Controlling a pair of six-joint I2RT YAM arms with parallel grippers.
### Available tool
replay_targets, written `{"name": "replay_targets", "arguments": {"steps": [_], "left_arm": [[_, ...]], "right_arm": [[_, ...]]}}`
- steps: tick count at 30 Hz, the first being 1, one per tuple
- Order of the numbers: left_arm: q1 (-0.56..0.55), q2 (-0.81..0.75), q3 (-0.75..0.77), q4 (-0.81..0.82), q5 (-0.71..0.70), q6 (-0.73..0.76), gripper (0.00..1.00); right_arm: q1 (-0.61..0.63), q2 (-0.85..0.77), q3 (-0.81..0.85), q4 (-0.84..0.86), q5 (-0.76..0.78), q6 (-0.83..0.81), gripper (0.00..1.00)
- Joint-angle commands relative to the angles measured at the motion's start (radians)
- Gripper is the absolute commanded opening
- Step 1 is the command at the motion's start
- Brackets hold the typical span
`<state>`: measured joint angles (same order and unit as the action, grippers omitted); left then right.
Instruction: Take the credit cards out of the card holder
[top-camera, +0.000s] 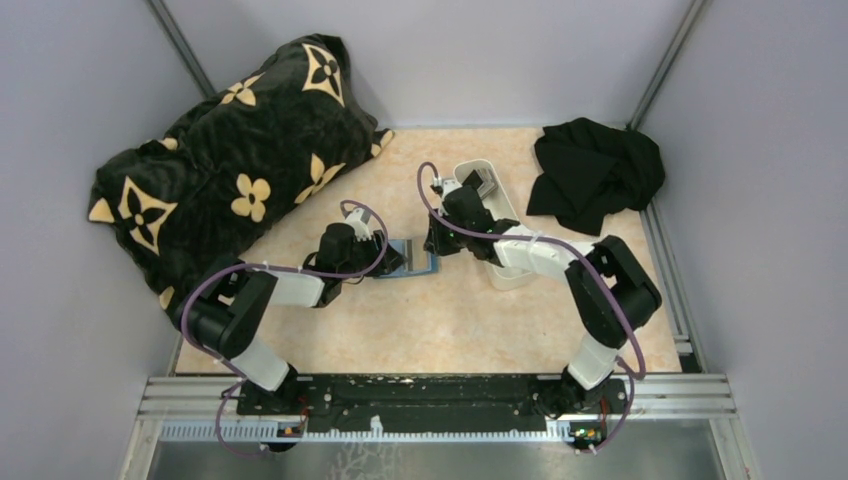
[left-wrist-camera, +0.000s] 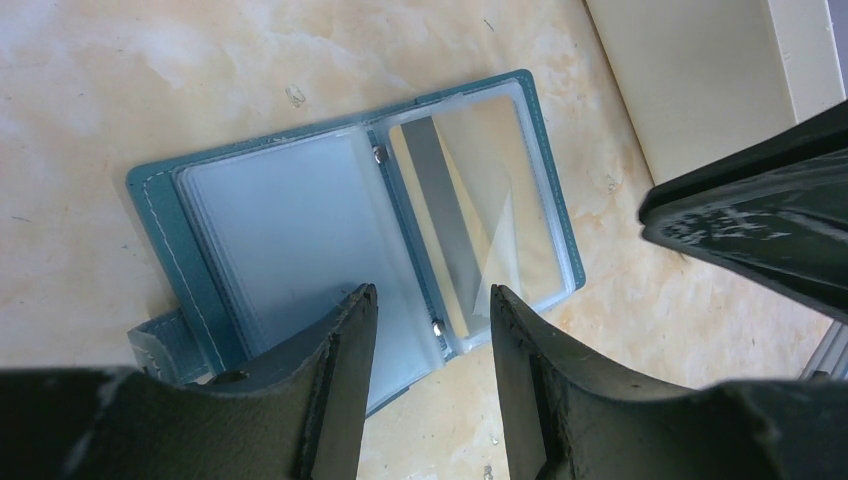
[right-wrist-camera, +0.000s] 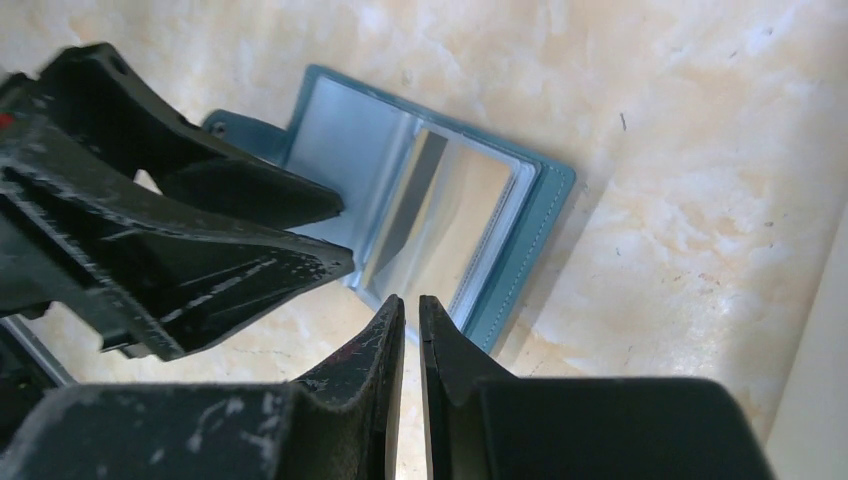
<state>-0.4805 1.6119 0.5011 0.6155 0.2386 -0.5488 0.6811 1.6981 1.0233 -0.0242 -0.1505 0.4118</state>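
My left fingers (left-wrist-camera: 350, 345) stand apart at the bottom of the left wrist view, straddling the near end of the spine of the card holder (left-wrist-camera: 280, 220). I cannot tell whether they press on it. My right fingers (right-wrist-camera: 385, 345) are almost together with nothing between them, low in their own view, just short of the holder's outer edge.

The holder lies open and flat on the worktop (left-wrist-camera: 150, 80), mid-frame from above, between my two arms. Its long axis runs left to right, rising a little to the right, and the spine crosses it. A tan-gold credit card (left-wrist-camera: 475, 190) sits in the right-hand clear sleeve, its long side along the spine.

I judge extraction is only starting. The left should pin the holder while the right parts slightly and pinches the card's edge. Beyond, at upper right, is the white tray (left-wrist-camera: 700, 90).
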Motion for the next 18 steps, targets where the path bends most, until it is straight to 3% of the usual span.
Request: {"name": "replay_targets", "arguments": {"steps": [1, 16, 18], "left_arm": [[0.000, 0.031, -0.021, -0.052, 0.010, 0.007, 0.54], [-0.001, 0.029, -0.015, -0.055, 0.011, 0.007, 0.53], [-0.001, 0.032, -0.014, -0.056, 0.011, 0.009, 0.54]], "right_arm": [[0.012, -0.066, 0.046, 0.021, -0.001, -0.017, 0.12], [0.009, 0.078, 0.037, 0.073, -0.003, 0.002, 0.12], [0.009, 0.081, 0.039, 0.072, 0.001, 0.001, 0.15]]}}
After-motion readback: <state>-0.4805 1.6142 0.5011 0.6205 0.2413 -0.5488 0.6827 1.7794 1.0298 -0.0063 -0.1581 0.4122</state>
